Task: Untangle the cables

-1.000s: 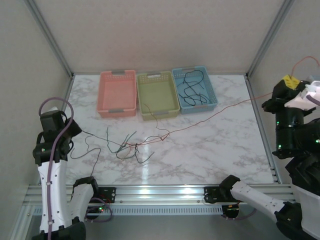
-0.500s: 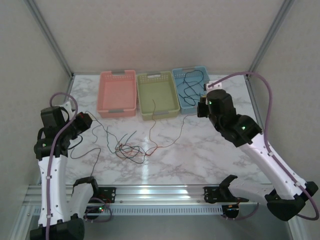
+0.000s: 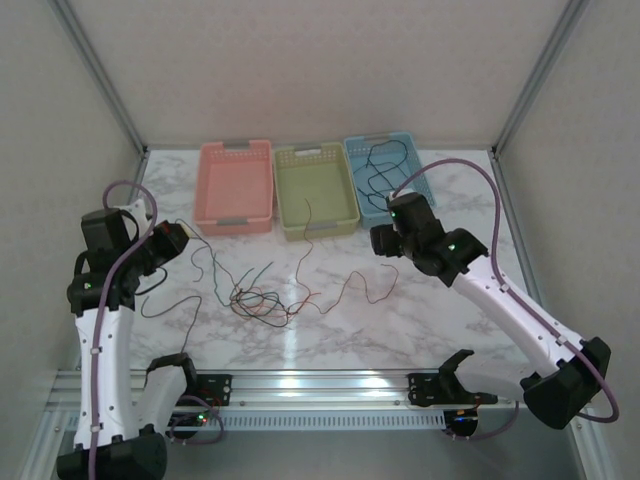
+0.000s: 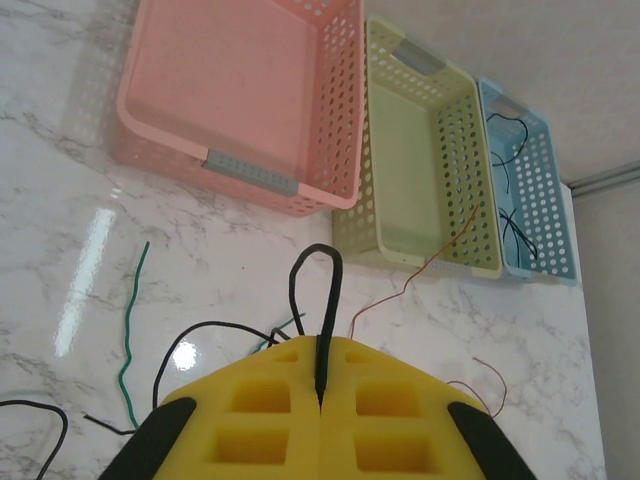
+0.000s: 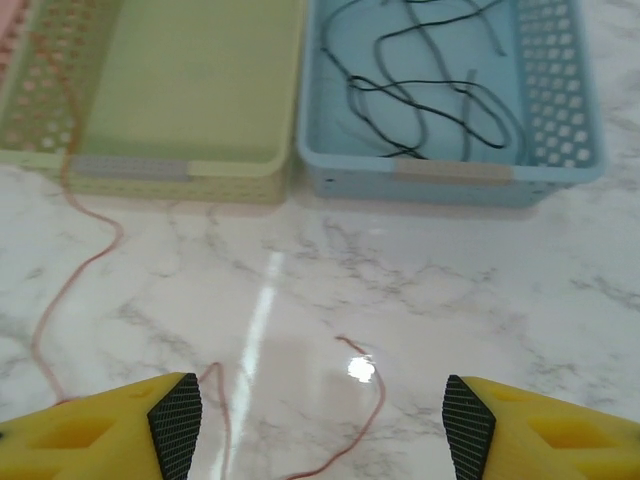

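Note:
The cables form a loose tangle [image 3: 256, 299] of black, red and green strands on the marble table left of centre. My left gripper [image 3: 171, 241] hovers above the table's left side, shut on a black cable [image 4: 320, 290] that loops out from between its yellow pads [image 4: 250, 410]. A green cable [image 4: 128, 335] lies below it. A red cable [image 3: 352, 285] trails slack from the green basket [image 3: 318, 228] across the table; its free end [image 5: 371, 400] lies under my right gripper [image 3: 384, 241]. That gripper [image 5: 320, 420] is open and holds nothing.
A pink basket [image 3: 236, 217], the green one and a blue basket [image 3: 424, 192] stand side by side at the back. Black cables [image 5: 430, 95] lie coiled in the blue basket. Enclosure walls and metal posts bound the table at both sides.
My right arm swung in from the far right to mid-table and opened, dropping the red cable, which went from taut to slack. My left gripper rose slightly with the black cable.

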`<control>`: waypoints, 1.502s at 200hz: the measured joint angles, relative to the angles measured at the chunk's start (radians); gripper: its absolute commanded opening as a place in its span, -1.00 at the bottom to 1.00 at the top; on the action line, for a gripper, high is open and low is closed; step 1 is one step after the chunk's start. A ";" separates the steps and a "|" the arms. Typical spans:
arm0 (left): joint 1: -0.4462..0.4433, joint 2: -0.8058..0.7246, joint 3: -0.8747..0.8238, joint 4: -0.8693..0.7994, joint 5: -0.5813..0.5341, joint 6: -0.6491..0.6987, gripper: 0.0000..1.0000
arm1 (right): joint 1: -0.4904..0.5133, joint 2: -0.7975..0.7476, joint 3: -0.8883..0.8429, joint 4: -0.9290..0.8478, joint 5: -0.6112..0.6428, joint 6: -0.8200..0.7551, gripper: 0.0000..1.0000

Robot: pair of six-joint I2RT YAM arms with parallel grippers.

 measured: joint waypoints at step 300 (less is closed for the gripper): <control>0.000 0.000 0.011 -0.042 -0.049 0.023 0.71 | 0.325 0.446 0.188 0.036 -0.371 -0.446 -1.00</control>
